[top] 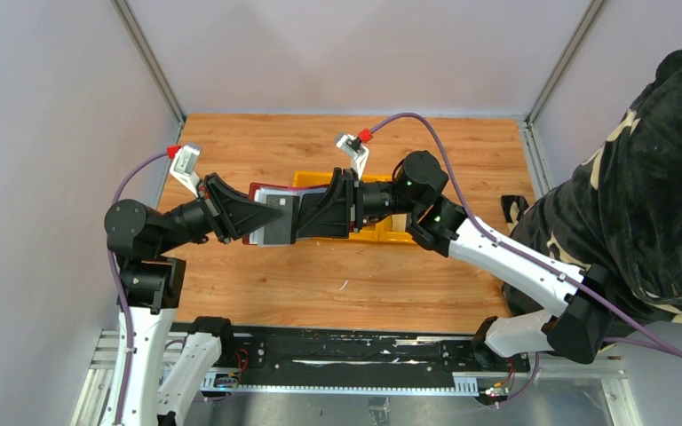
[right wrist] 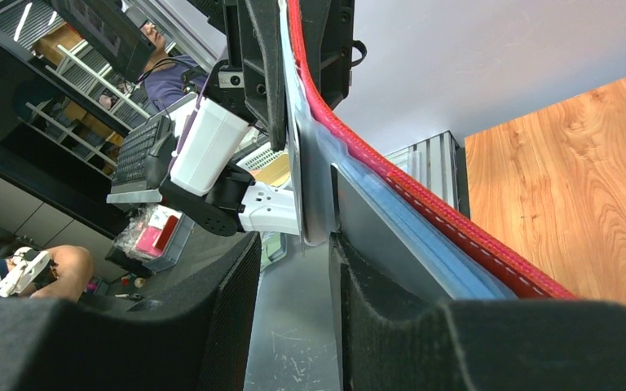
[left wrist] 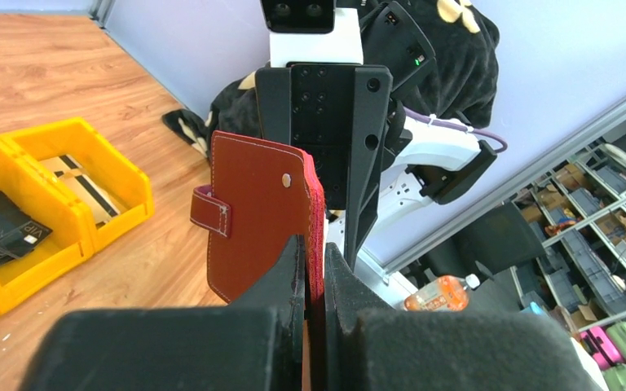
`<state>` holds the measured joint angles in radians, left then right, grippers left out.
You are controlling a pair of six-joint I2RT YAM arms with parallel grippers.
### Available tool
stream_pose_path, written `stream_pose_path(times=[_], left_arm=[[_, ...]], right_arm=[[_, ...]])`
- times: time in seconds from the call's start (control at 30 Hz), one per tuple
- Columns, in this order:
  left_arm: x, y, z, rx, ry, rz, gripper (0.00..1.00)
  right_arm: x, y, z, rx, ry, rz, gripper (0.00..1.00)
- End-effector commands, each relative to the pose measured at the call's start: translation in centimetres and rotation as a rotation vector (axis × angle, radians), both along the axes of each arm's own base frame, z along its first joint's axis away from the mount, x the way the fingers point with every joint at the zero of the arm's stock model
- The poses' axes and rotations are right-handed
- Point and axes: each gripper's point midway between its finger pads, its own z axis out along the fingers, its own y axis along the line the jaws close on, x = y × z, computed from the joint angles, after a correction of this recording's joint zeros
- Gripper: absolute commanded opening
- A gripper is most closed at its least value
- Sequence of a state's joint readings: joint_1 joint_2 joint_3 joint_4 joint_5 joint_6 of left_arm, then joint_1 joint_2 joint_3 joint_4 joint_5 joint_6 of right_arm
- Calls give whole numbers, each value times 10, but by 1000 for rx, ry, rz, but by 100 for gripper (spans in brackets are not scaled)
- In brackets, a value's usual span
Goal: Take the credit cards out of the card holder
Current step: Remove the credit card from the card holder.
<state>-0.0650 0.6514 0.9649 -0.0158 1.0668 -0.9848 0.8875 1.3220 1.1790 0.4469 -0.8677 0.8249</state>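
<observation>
Above the bench (left wrist: 49, 65), your left fingers (left wrist: 269, 277) pinch the holder (left wrist: 257, 212); your right fingers (right wrist: 220, 309) straddle a grey card (right wrist: 311, 195), grip unclear. The bin (left wrist: 126, 191) already holds dark cards (left wrist: 0, 220): you're likely partway.

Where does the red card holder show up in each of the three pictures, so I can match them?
Top external: card holder, centre, just left of the yellow bin.
Left wrist: card holder, centre, upright, tab on its left.
Right wrist: card holder edge-on, a red strip from top centre to lower right.
Shared landmark: the wooden table, in all three.
</observation>
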Motion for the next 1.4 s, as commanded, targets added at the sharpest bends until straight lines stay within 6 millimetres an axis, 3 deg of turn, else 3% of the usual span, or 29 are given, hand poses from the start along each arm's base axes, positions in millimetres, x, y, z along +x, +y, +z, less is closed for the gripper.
stream_pose_path(times=[0.0, 0.3, 0.5, 0.6, 0.73, 0.87, 0.93, 1.1, 1.37], left_arm=[[-16, -1, 19, -8, -72, -31, 0], [1, 2, 0, 10, -37, 29, 4], [6, 2, -6, 6, -17, 37, 11], [4, 1, -7, 10, -14, 23, 20], [-4, -1, -10, 12, 3, -30, 33], [-11, -3, -4, -3, -6, -78, 37], [-12, -4, -3, -9, -5, -89, 35], [-14, -4, 0, -11, -12, -97, 18], [-18, -4, 7, -9, -25, -108, 7]], right_arm=[[4, 0, 8, 18, -24, -13, 40], [0, 7, 37, 142, 22, 46, 28], [10, 19, 28, 147, 79, 45, 18], [13, 21, 25, 153, 100, 40, 12], [21, 14, 23, 173, 120, 20, 0], [25, 1, 25, 206, 138, -1, 0], [25, -2, 22, 205, 139, -10, 0], [21, -7, 19, 206, 128, -12, 0], [17, -17, 17, 198, 108, -26, 0]])
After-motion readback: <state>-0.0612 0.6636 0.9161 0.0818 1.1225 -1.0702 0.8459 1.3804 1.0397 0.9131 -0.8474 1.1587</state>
